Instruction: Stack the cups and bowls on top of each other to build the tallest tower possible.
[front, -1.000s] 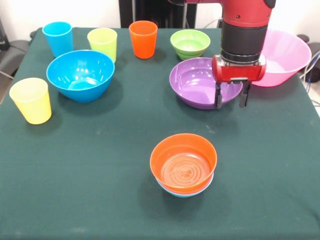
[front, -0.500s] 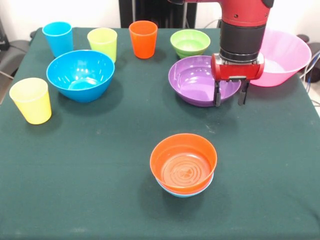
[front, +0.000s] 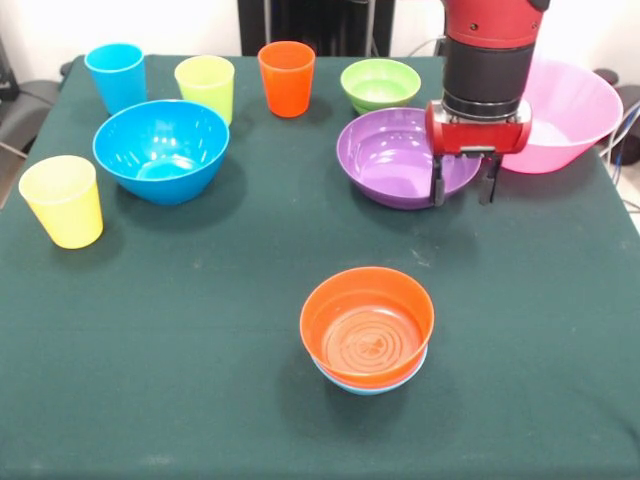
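Observation:
The tower (front: 367, 330) is an orange bowl nested in a light-blue bowl, near the table's front centre. My gripper (front: 462, 192) hangs open and empty over the right rim of the purple bowl (front: 395, 158), with the large pink bowl (front: 575, 112) just to its right. A small green bowl (front: 380, 86) sits behind the purple one. The deep blue bowl (front: 161, 148) is at the left. Cups stand upright: blue (front: 116, 76), lime green (front: 205, 87), orange (front: 286, 77) along the back, yellow (front: 62, 200) at the left edge.
The dark green tablecloth (front: 200, 330) covers the whole table. Its right edge (front: 622, 210) runs close to the pink bowl.
My gripper has risen slightly and drifted a little toward the back right, staying open over the purple bowl's right rim. The purple bowl has shifted slightly toward the back; the other bowls and the cups have not moved.

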